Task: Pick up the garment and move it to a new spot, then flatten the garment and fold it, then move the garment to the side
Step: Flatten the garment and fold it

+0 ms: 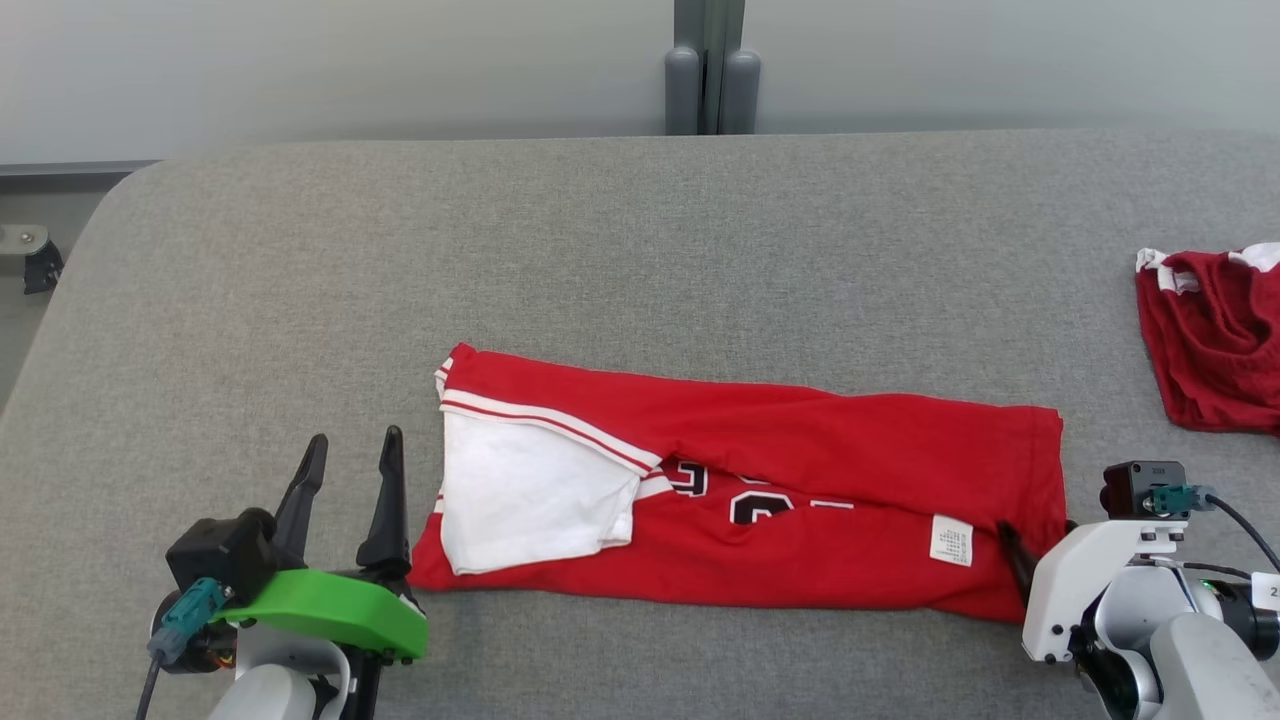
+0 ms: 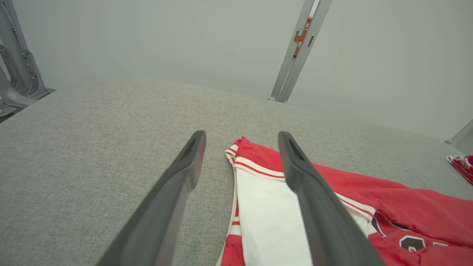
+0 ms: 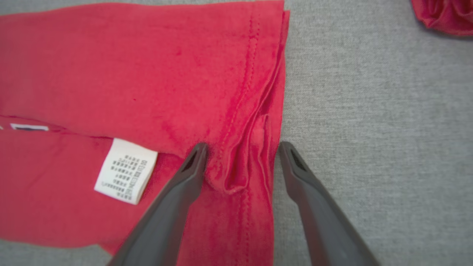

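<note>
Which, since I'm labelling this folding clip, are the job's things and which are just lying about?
Job: bright red T-shirt, partly folded; left gripper, open beside its white sleeve; right gripper, open astride its hem.
Lying about: darker red garment at the table's right edge; grey posts behind.

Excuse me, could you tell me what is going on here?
A two-armed robot is working on a bright red T-shirt with white sleeves, which lies as a long folded band on the grey fabric table. Its left gripper stands open beside the sleeve end; its right gripper is open, straddling the bunched hem at the other end. A smaller, darker red garment lies apart at the right.
</note>
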Controlling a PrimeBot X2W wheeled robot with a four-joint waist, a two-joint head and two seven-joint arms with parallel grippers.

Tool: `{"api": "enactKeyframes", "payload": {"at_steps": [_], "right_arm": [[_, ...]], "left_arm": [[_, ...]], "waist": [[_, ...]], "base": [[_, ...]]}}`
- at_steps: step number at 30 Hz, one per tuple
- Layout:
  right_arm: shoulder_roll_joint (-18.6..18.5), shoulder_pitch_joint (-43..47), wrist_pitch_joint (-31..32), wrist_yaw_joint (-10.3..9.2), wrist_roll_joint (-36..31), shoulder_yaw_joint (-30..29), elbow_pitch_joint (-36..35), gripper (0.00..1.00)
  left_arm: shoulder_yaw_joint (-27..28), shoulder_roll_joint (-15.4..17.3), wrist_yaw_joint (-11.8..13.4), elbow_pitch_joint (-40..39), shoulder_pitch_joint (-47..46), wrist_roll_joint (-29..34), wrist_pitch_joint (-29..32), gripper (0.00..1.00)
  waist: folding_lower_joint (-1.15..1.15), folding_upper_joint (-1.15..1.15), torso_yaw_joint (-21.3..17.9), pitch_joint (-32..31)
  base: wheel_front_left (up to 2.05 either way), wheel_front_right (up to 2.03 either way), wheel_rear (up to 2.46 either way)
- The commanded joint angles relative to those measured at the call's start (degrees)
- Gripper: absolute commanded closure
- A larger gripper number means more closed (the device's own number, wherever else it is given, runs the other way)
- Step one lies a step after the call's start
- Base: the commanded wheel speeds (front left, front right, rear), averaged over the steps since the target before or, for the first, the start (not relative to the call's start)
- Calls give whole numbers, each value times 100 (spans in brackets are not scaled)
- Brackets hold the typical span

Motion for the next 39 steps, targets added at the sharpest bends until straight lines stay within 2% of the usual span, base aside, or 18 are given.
{"api": "enactKeyframes", "payload": {"at_steps": [1, 2, 4, 5, 13, 19, 26, 32, 39], "right_arm": [[27, -37, 12, 0, -7, 37, 89, 38], [32, -71, -4, 0, -12, 54, 139, 61], [36, -137, -27, 0, -9, 88, 231, 85], [34, -179, -50, 0, 6, 100, 283, 100], [-161, -578, -430, -5, 10, -33, 580, 100], [-463, -786, -513, -4, -47, -223, 672, 100], [-581, -779, -500, -4, 156, -215, 575, 100], [-522, -579, -317, -2, 590, 46, -11, 100], [-478, -119, 241, 0, 1149, 424, -1431, 100]], "left_arm": [[31, 39, 23, -18, 95, 57, -32, 0], [41, 49, 32, -23, 102, 53, -31, 0], [56, 65, 46, -31, 112, 54, -32, 0], [61, 72, 52, -35, 115, 59, -32, 0], [12, 90, 55, -9, 120, 78, -17, 0], [-37, 70, 59, 16, 115, 77, -14, 0], [-111, 24, 27, 90, 163, 47, -15, 0], [-123, 35, 27, 139, 191, -4, -9, 0], [-132, 60, 55, 113, 219, 15, -12, 0]], "waist": [[0, 0, 1, -1], [0, 0, -5, 0], [0, 0, -22, 3], [0, 0, -33, 4], [0, 0, -162, -18], [0, 0, -225, -62], [0, 0, -241, -154], [0, 0, -214, -270], [0, 0, -72, -410]], "base": [[0, 0, 0], [0, 0, 0], [0, 0, 0], [0, 0, 0], [0, 0, 0], [0, 0, 0], [0, 0, 0], [0, 0, 0], [0, 0, 0]]}}
